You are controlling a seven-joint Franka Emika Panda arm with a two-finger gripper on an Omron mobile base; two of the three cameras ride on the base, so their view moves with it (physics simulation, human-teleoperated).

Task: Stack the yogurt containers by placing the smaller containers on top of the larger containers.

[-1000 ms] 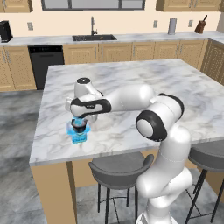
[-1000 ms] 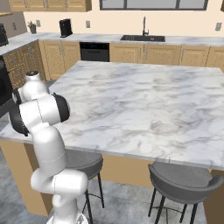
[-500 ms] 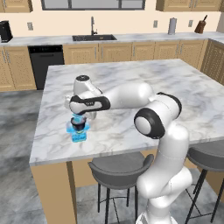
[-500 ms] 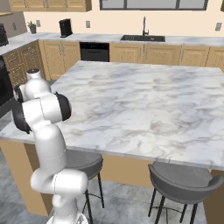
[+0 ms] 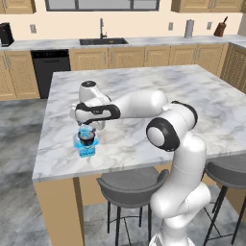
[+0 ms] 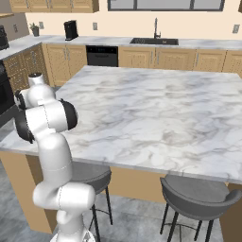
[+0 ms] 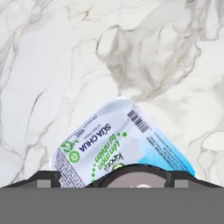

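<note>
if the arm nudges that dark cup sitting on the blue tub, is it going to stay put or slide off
Probably not very stable. The dark cup sits on the blue tub's printed lid, which looks smooth, so a sideways nudge could slide it. It's round, so it might roll if tipped. The tub looks wider than the cup, which should help.
</note>
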